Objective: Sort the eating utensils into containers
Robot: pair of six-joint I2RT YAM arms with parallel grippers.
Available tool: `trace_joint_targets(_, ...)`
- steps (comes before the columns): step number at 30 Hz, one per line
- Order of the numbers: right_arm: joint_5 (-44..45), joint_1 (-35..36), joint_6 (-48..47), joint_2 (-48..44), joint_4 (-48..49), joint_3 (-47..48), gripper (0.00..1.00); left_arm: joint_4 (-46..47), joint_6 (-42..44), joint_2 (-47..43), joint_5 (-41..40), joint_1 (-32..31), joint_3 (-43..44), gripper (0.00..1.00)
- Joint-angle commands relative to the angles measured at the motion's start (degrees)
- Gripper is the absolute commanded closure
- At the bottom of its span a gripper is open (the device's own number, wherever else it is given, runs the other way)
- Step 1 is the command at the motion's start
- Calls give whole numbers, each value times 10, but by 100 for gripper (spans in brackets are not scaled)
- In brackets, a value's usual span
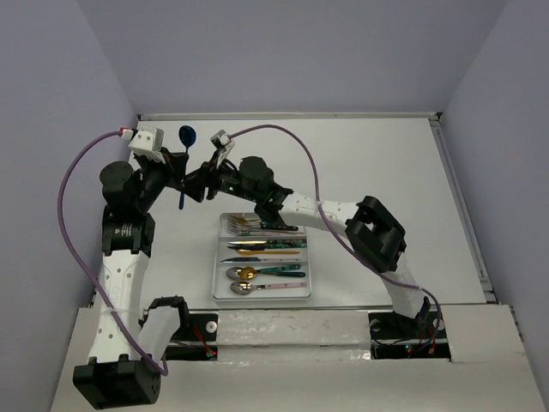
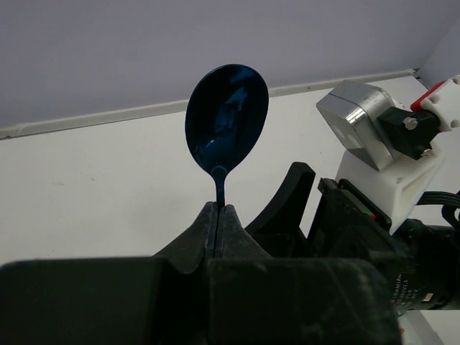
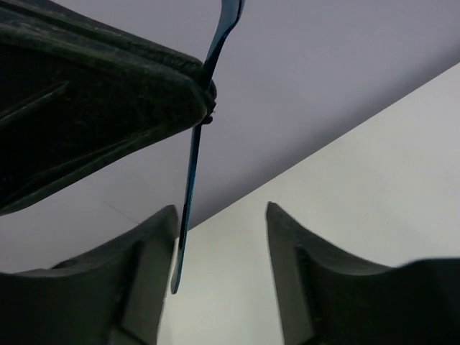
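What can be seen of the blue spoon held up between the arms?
The blue spoon is glossy, metallic-looking, dark blue throughout, with an oval bowl and a slim flat handle. It stands roughly upright, bowl up, pinched at the neck by the shut left tool. Its handle end hangs by one finger of the open right tool.

You see a glossy deep-blue spoon (image 2: pixel 227 115), a black left gripper (image 2: pixel 218 210), a white tray (image 1: pixel 217 268) holding gold, silver, teal and pink utensils (image 1: pixel 276 243), a white table (image 1: pixel 386 163), and a purple cable (image 1: pixel 62 206).
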Motion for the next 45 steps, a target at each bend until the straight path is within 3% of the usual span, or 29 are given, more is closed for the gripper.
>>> trace_joint_targets(1, 2, 3, 27, 10, 48, 43, 54, 34, -20, -18, 9, -4, -9, 100)
trace_joint_targets(2, 0, 3, 27, 10, 51, 44, 69, 33, -21, -20, 10, -4, -12, 100)
trace_joint_targets(4, -8, 3, 21, 10, 51, 50, 83, 32, -21, -22, 16, -4, -18, 100)
trace_joint_targets(5, -11, 3, 14, 9, 49, 51, 100, 29, -22, -22, 21, -4, -20, 100)
trace_joint_targets(10, -17, 3, -13, -22, 46, 14, 100, 16, -12, -26, 18, -4, -21, 100)
trace_joint_targets(11, -18, 3, -25, -45, 35, -14, 100, 4, 0, -28, 10, -4, -18, 90)
trace_joint_targets(12, -18, 3, -41, -59, 24, -29, 100, -2, 8, -31, 5, -4, -16, 68)
trace_joint_targets(13, -8, 3, -80, -74, -15, -43, 100, -8, 17, -32, 0, -4, -16, 41)
trace_joint_targets(14, 0, -2, -103, -89, -41, -67, 100, -24, 30, -39, -15, -4, -16, 5)
trace_joint_targets(15, 7, -2, -151, -119, -68, -78, 100, -31, 51, -41, -23, -3, -16, 1)
trace_joint_targets(18, 44, -2, -239, -178, -187, -115, 100, -58, 81, -54, -50, -4, -16, 1)
trace_joint_targets(25, 137, 9, -341, -277, -428, -201, 100, -112, 110, -90, -120, -3, -11, 1)
trace_joint_targets(30, 221, 100, -417, -310, -537, -270, 100, -107, 122, -102, -168, 2, -37, 1)
trace_joint_targets(34, 268, 161, -422, -301, -583, -291, 100, -99, 125, -102, -170, 9, -53, 1)
trace_joint_targets(40, 367, 208, -406, -207, -689, -243, 100, -97, 126, -108, -159, 17, -60, 1)
trace_joint_targets(45, 382, 225, -403, -178, -709, -235, 100, -96, 127, -112, -151, 22, -63, 1)
